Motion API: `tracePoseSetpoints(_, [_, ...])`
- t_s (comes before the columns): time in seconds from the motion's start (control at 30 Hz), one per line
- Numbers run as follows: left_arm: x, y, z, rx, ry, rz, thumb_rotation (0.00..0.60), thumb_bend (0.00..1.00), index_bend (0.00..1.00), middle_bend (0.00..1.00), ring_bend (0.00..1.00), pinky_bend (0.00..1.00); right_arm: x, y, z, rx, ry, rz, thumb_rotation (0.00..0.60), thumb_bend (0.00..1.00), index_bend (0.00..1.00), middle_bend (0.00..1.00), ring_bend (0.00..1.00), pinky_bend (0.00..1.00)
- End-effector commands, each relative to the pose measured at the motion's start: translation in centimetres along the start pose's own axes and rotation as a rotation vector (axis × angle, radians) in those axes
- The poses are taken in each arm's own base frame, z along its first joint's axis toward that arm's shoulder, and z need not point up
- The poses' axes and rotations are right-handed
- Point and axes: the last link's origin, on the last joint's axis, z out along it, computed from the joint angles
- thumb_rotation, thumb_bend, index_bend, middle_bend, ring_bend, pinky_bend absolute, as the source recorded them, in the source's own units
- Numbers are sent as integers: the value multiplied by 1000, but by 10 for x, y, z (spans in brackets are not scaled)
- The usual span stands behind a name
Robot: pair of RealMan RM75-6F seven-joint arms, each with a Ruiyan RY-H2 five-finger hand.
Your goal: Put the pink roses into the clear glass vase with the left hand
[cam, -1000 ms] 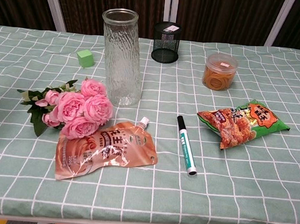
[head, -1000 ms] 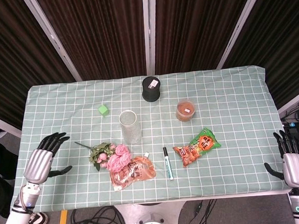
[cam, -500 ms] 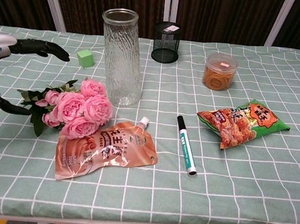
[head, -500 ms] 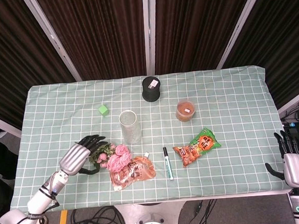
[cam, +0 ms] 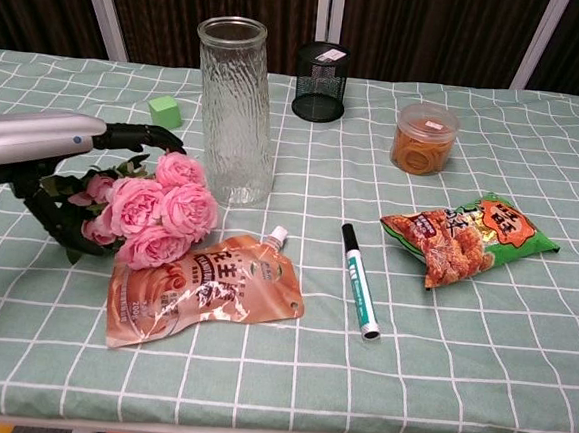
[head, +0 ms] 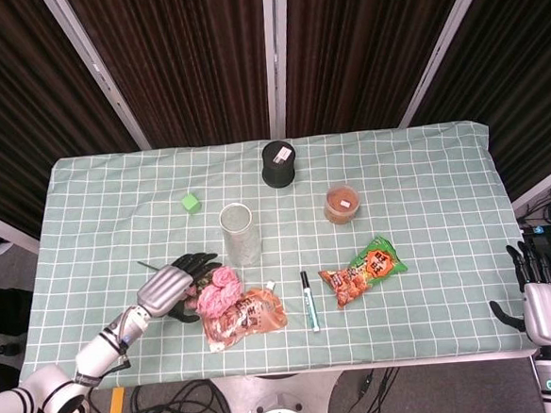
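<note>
The bench point(head: 424, 172) kept open cloth along its left and far-right edges. The clear glass vase point(cam: 235, 112) stood upright just beyond the pink roses point(cam: 155, 209). The left robot hand point(cam: 59, 153), off at the left edge a second earlier, now cupped spread fingers around the bouquet's leafy end. The right robot hand point(head: 544, 306) hung spread off the near-right corner.

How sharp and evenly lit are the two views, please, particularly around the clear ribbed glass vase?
Head view: even light, soft shadows, crisp grid cloth. Chest view: clear ribbed glass vase sharp, pale highlights along its ribs, no strong glare; the left hand is only slightly soft over the pink roses.
</note>
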Motion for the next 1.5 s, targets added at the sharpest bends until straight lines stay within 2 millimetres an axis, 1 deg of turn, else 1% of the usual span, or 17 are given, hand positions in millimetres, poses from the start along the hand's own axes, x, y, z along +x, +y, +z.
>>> tracePoseSetpoints(0.03, [-2,0,7,5,-6,-2,600,0,89,11,20,111,-1,2,0,-4,-2,2,600,131,0,0,0,0])
tracePoseSetpoints(0.3, [-8,-2,17,13,-50,9,600,0,89,12,20,120,-2,6,0,-14,-5,9,600,131,0,0,0,0])
tracePoseSetpoints(0.37, [-9,-2,18,10,-54,14,600,0,98,33,23,133,-2,7,0,-17,-4,10,600,130,0,0,0,0])
tracePoseSetpoints(0.43, [-10,-1,20,11,-43,23,600,0,144,98,45,167,-2,8,0,-19,-4,11,600,130,0,0,0,0])
tracePoseSetpoints(0.5, [-11,-1,21,12,-47,26,600,0,181,131,64,197,-2,8,0,-18,-5,11,600,131,0,0,0,0])
tracePoseSetpoints(0.63, [-11,0,25,11,-31,17,600,0,222,159,102,241,-2,8,0,-17,-4,11,600,131,0,0,0,0])
tracePoseSetpoints(0.8, [-12,0,27,10,1,19,600,10,343,244,212,370,-2,9,0,-21,-3,10,600,131,0,0,0,0])
tracePoseSetpoints(0.93, [-15,-3,26,10,-13,42,600,23,402,301,262,421,-2,9,0,-22,-2,11,600,131,0,0,0,0])
tracePoseSetpoints(1.03, [-13,-3,26,5,1,59,600,37,469,369,324,476,-2,9,0,-22,-1,11,600,131,0,0,0,0])
tracePoseSetpoints(1.1, [-11,-3,25,-4,22,86,600,44,498,398,350,500,-2,10,0,-23,-1,10,600,131,0,0,0,0])
tracePoseSetpoints(1.2, [-6,-3,24,-6,55,69,600,62,526,424,371,518,-2,10,0,-25,-1,11,600,131,0,0,0,0])
tracePoseSetpoints(1.3, [4,-5,22,-5,99,67,600,92,555,451,393,537,-2,10,0,-24,-1,11,600,131,0,0,0,0])
tracePoseSetpoints(1.43, [23,-9,14,3,170,72,600,121,579,474,414,555,-1,10,0,-24,2,12,600,131,0,0,0,0])
tracePoseSetpoints(1.5, [38,-12,8,12,229,82,600,122,586,482,421,561,-1,10,0,-23,3,12,600,131,0,0,0,0])
